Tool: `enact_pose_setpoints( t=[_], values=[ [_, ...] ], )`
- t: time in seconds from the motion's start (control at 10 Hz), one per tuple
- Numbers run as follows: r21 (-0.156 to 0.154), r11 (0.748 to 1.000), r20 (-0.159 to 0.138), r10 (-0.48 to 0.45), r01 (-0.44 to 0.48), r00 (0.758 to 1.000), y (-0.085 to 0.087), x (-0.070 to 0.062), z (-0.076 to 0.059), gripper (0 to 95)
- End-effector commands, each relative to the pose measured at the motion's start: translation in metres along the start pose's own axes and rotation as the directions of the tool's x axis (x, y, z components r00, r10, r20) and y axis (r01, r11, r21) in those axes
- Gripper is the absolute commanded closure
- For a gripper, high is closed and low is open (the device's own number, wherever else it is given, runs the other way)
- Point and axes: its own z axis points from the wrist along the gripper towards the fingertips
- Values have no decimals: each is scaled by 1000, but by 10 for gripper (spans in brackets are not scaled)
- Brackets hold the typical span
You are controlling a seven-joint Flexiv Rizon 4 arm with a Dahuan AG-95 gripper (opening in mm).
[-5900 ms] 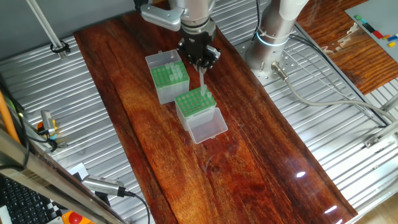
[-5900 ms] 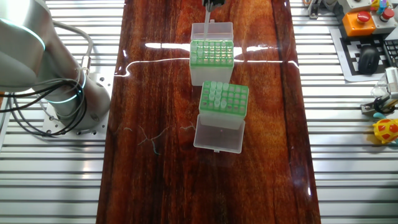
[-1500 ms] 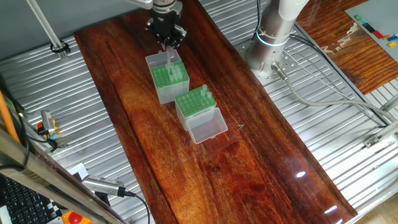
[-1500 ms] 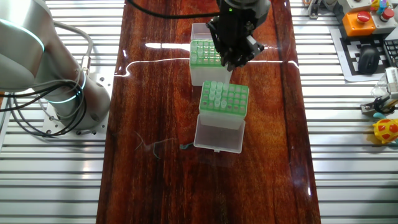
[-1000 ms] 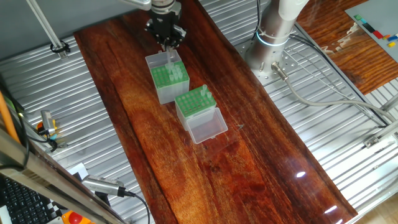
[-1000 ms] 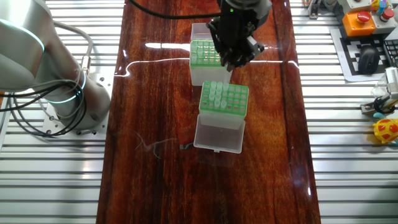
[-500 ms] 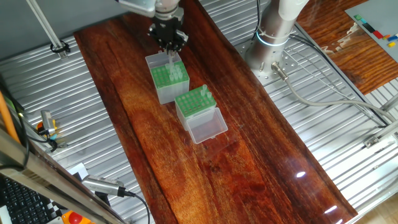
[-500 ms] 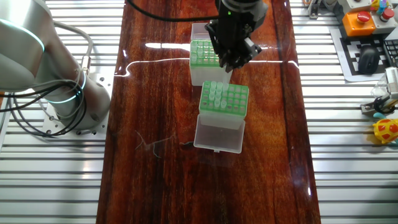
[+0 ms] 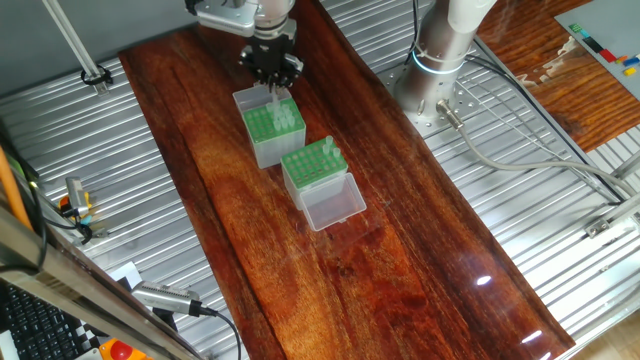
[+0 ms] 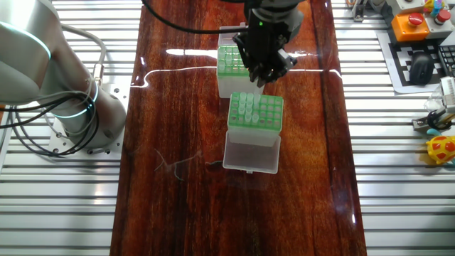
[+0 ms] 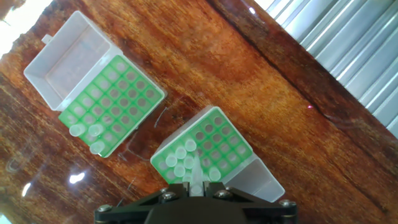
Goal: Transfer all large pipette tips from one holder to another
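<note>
The gripper (image 9: 272,72) is hanging directly above the grey-sided box (image 9: 262,140), and its fingers are clamping narrowly on the wide upper end of one held pipette tip (image 9: 275,95). The tip's long axis is running vertically, with the narrow end pointing down at the green hole-grid top. Whether that end is touching the grid cannot be told.

In the hand view, the held tip (image 11: 196,167) is showing as a pale, translucent cone emerging from between the fingers of the gripper (image 11: 194,186). It is lying over what appears to be the grey-sided box (image 11: 217,134), beside a cluster of seated tips (image 11: 177,155) standing upright with round open tops.

The clear-sided box (image 9: 310,175) is sitting just beside the grey-sided box, on the side away from the latter's whitish lid. Its clear hinged lid (image 9: 335,205) is lying open, flat on the glossy wooden table (image 9: 400,260).
</note>
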Motion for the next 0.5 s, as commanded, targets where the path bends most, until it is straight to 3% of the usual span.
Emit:
enact_pose_setpoints(
  t=[0.1,0.3,0.4,0.5],
  values=[
    [-1,1000,0,0,0,1000,0,0,0,380],
    [0,1000,0,9,-9,1000,0,0,0,380],
    [-8,999,9,38,-38,999,0,0,0,570],
    [-25,998,26,60,-59,998,1,-2,-1,570]
  ],
)
